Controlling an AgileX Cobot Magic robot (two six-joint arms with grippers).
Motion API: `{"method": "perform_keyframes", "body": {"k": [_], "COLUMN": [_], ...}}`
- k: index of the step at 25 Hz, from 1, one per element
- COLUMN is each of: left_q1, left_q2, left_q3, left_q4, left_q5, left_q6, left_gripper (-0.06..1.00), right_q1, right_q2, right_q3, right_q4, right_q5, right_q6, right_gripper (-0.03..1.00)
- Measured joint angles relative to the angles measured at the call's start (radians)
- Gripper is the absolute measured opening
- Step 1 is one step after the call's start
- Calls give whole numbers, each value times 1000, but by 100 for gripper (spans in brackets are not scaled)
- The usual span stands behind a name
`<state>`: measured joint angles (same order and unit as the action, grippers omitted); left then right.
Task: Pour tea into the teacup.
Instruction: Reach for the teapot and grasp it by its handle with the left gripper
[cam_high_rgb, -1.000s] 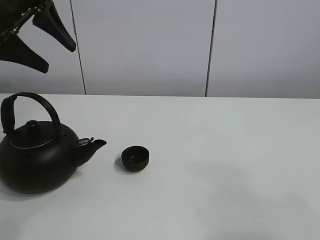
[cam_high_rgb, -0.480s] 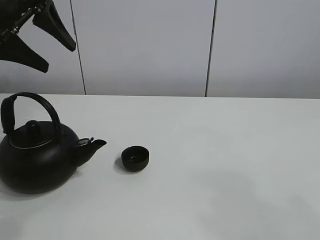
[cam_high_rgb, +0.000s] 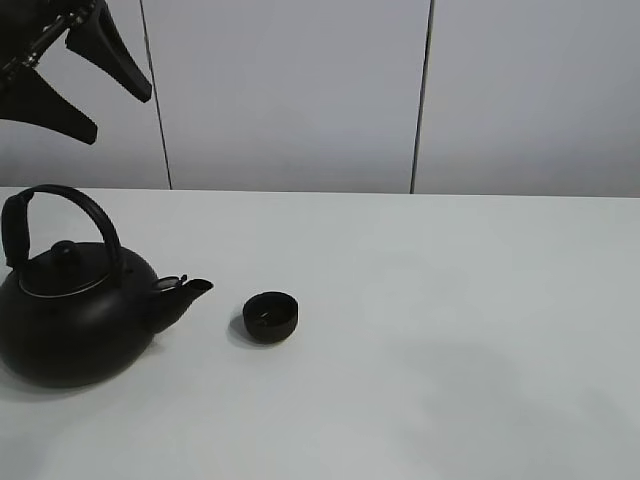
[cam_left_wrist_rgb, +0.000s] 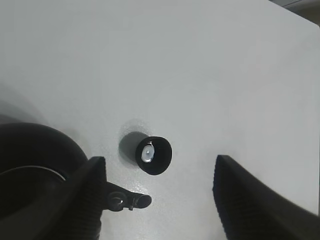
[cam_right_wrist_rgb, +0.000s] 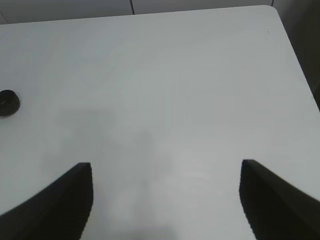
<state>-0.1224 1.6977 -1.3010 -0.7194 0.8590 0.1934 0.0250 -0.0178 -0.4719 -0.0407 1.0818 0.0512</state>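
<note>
The teacup (cam_high_rgb: 271, 316) is a small black bowl-shaped cup standing on the white table, just right of the spout of the big black kettle (cam_high_rgb: 75, 320). In the left wrist view the teacup (cam_left_wrist_rgb: 153, 155) shows a small pale glint of light on its empty inside. My left gripper (cam_high_rgb: 120, 120) is open and empty, high above the kettle at the top left. In its wrist view, the left gripper (cam_left_wrist_rgb: 158, 159) has the cup between its spread fingers, far below. My right gripper (cam_right_wrist_rgb: 166, 164) is open and empty over bare table. The teacup (cam_right_wrist_rgb: 8, 102) sits far off at that view's edge.
The kettle stands upright near the left front of the white table (cam_high_rgb: 450, 330), with its arched handle (cam_high_rgb: 60, 200) up and its spout (cam_high_rgb: 190, 290) pointing at the cup. Grey wall panels (cam_high_rgb: 300, 90) stand behind the table. The table's far right corner (cam_right_wrist_rgb: 272, 10) shows in the right wrist view.
</note>
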Motion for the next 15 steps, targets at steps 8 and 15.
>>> {"method": "perform_keyframes", "body": {"k": [8,15], "left_q1": [0,0], "left_q2": [0,0], "left_q3": [0,0], "left_q4": [0,0], "left_q5": [0,0], "left_q6": [0,0], "left_gripper": [45,45], "right_q1": [0,0], "right_q2": [0,0], "right_q3": [0,0], "right_q4": [-1,-1], "right_q5": [0,0], "right_q6": [1,1], "right_gripper": [56,56]}}
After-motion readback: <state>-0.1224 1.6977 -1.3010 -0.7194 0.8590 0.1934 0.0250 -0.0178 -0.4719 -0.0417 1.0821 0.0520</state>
